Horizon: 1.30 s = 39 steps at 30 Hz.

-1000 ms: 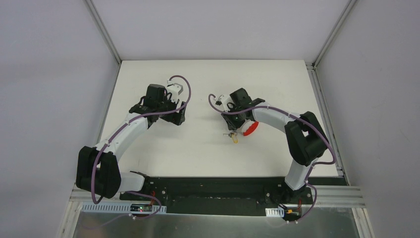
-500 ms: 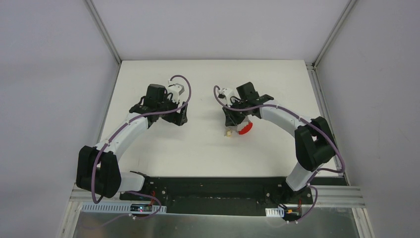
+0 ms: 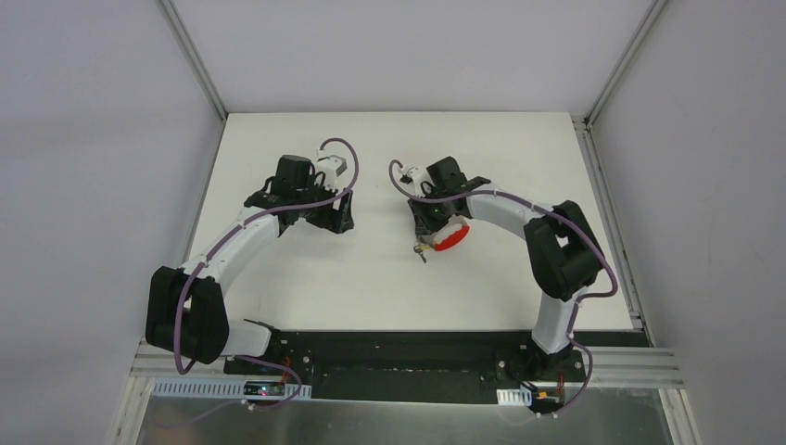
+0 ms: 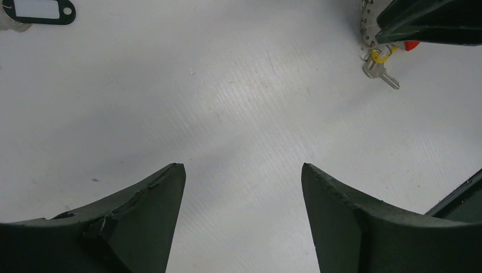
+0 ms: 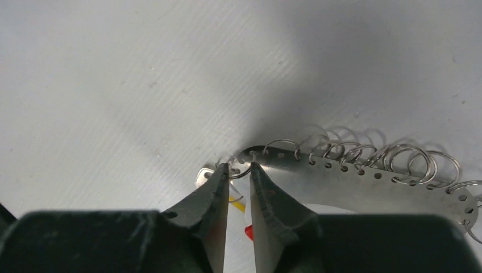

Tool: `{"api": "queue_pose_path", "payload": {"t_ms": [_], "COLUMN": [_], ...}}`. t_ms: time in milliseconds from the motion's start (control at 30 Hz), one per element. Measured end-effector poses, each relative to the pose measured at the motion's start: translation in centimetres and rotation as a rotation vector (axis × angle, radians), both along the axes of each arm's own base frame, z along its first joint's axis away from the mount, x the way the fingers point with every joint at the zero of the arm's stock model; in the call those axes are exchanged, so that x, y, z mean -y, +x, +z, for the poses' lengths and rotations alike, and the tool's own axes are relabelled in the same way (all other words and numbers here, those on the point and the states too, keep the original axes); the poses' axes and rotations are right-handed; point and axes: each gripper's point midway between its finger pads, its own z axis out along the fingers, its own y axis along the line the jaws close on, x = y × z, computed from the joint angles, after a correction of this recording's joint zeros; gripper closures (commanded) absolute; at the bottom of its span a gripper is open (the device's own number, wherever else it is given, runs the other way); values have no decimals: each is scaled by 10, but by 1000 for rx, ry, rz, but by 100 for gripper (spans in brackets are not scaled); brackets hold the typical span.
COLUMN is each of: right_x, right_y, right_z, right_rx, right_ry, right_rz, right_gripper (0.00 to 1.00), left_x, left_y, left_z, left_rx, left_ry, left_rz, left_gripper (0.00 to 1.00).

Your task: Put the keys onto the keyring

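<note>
The keyring [image 5: 352, 173] is a perforated metal band carrying a row of wire loops, with a red part [image 3: 452, 238] that shows from above. My right gripper [image 5: 239, 165] is shut on the small loop at the band's end, at mid-table [image 3: 428, 227]. A silver key [image 5: 203, 177] lies just left of the fingertips on a yellow ring [image 5: 236, 202]. In the left wrist view the same key [image 4: 382, 73] hangs at the top right under the right fingers [image 4: 432, 23]. My left gripper [image 4: 243, 166] is open over bare table, left of the keyring [image 3: 338, 221].
A black-framed label tag [image 4: 40, 10] with a white insert lies at the top left of the left wrist view. White table [image 3: 389, 287] ends at metal rails [image 3: 195, 213] left and right; grey walls stand beyond.
My right gripper has shifted a little left with the keyring, and its wrist has turned. The hanging key moved with it. The left arm has barely moved.
</note>
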Motion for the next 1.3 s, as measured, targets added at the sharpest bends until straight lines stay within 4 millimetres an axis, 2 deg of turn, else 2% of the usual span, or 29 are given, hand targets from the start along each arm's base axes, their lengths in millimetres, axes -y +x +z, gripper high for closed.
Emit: {"api": "queue_pose_path", "payload": {"t_ms": [133,400,667,967,1167,1300], "right_x": [-6,-18,-18,-10,-4,-7], "right_y": [5,21,21,21,10,7], "right_z": [-14,-10,-9,-6,-9,-5], "right_rx": [-16,4,2,99,110,121], "right_ry": [-33,-13,-12,-62,-114,-124], "right_rz": [-34,-88,-85,85,210,264], "right_gripper": [95,92,72,69,68,68], "left_x": [-2,-10,-16,-18,-29,-36], "left_y": [1,8,11,11,15,17], "left_z": [1,15,15,16,22,25], "left_rx": [6,57,58,60,79,84], "left_ry": [3,0,2,2,1,-6], "left_rz": [13,59,82,86,123,154], "left_gripper": [24,24,24,25,25,25]}}
